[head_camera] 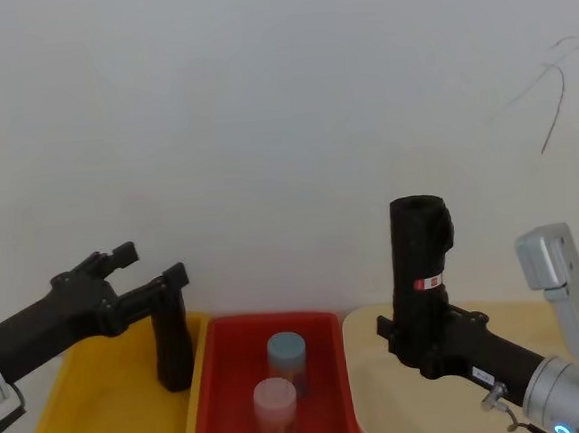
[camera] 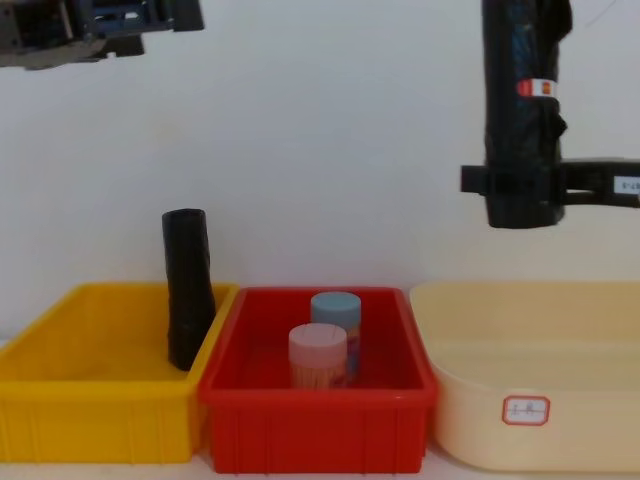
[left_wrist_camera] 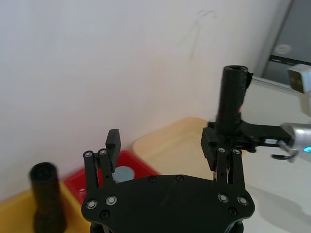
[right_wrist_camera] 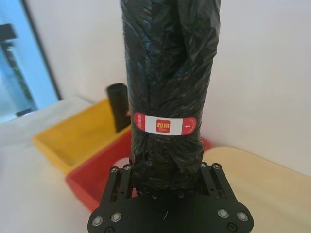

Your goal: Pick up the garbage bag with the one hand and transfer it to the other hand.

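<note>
Right end effector (right_wrist_camera: 167,178) is clamping the upright bag (right_wrist_camera: 167,73). Left end effector (head_camera: 150,267) is hovering unclenched at its nine o'clock.

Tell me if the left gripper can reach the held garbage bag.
Probably yes. The left gripper is open and raised; the garbage bag stands upright in the shut right gripper, its top bare, with only open air above the red bin between.

Garbage bag (right_wrist_camera: 170,73): red label band (right_wrist_camera: 165,125) with a white middle, a red centre patch carrying yellow Chinese characters, not legible, and a white "1" at one end. Cream tub (camera: 600,420): red-framed white sticker (camera: 526,409), text unreadable.
</note>
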Controlling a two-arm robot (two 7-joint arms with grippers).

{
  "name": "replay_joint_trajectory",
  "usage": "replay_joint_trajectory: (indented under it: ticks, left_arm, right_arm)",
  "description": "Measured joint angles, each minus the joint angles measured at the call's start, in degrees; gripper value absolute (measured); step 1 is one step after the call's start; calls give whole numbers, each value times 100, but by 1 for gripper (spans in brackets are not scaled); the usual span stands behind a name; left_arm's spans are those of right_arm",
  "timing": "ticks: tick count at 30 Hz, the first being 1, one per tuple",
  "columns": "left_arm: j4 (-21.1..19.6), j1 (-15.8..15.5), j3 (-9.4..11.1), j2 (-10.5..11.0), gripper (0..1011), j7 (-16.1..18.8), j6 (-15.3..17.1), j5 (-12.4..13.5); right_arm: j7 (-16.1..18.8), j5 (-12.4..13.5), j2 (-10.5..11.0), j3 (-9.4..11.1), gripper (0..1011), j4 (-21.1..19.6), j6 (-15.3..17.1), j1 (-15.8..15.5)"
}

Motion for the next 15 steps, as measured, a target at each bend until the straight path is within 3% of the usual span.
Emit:
replay_joint_trajectory:
  ticks: [8, 15]
  left_arm:
    - [-9, 150, -82, -31, 1002, 534, -138, 193]
    - [-4, 255, -57, -102, 1002, 1149, -269, 571]
  right_arm:
    - [-447, -112, -88, 153, 565, 212, 78, -27]
    - [-664, -152, -171, 253, 565, 478, 128, 4]
